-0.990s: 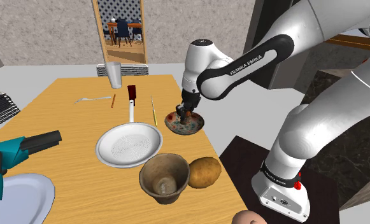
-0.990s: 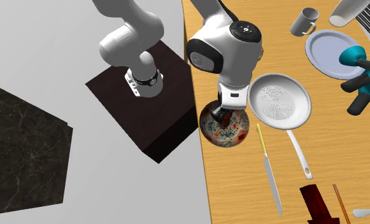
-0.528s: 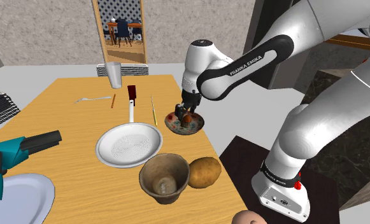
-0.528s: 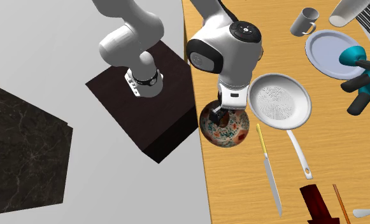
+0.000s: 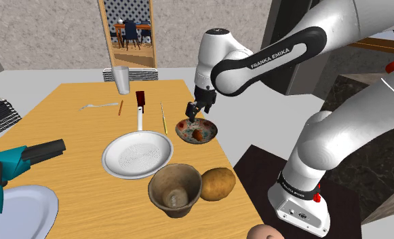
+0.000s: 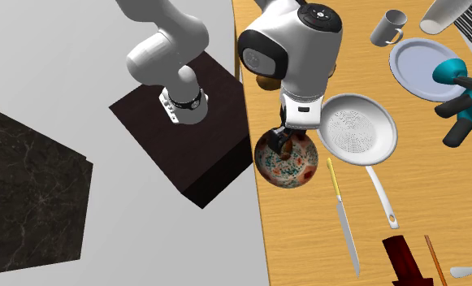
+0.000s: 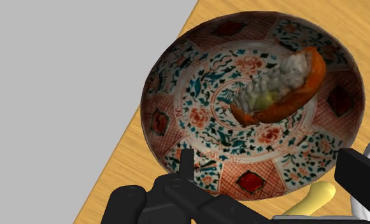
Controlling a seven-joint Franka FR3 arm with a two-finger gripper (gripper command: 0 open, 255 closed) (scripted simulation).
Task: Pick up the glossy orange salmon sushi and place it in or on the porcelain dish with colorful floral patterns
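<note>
In the shoulder view, the gripper (image 5: 194, 109) is seen just above the floral-patterned dish (image 5: 187, 138), which is set near the edge of the wooden table (image 5: 80, 136). The orange sushi (image 5: 199, 135) is lying in the dish, apart from the fingers.

In the second exterior view, the gripper (image 6: 284, 140) is placed over the dish (image 6: 295, 172), beside a white pan (image 6: 356, 130). The sushi is largely covered there, and is perhaps the brown patch beneath the fingers.

In the wrist view, the fingers are spread apart with nothing clasped. The sushi (image 7: 276, 89) is seen on its side, rice exposed, near the dish's (image 7: 196, 95) middle.
</note>
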